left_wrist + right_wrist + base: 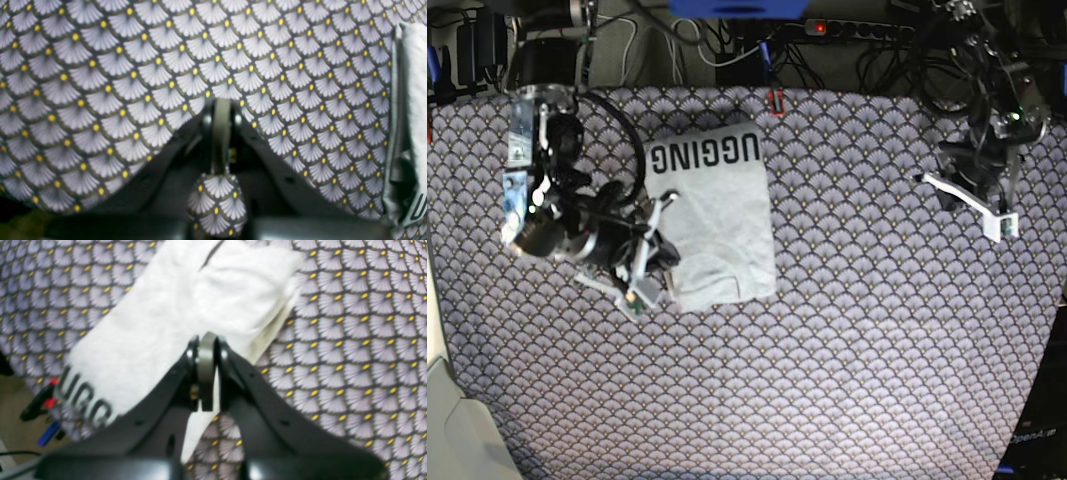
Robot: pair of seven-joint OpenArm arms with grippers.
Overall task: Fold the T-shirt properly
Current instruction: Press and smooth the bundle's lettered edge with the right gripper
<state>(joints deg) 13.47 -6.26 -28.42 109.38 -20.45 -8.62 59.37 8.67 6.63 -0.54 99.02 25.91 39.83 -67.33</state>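
A light heather-grey cotton T-shirt [712, 222], folded into a compact upright rectangle, lies left of centre on the purple-grey fan-scale patterned tablecloth [857, 330], its black block lettering "UGGING" running along the far edge. Wide stretches of bare cloth open to the right of the shirt and toward the near edge of the table. The right gripper [659, 240] sits at the shirt's left edge, its black jaws pressed together with nothing between them; the wrist view shows the folded layers stacked at the shirt's corner. The left gripper [962, 195] hangs well apart over the far right of the cloth, jaws likewise closed and empty. Cables and a power strip [857, 28] crowd the floor beyond the far edge.
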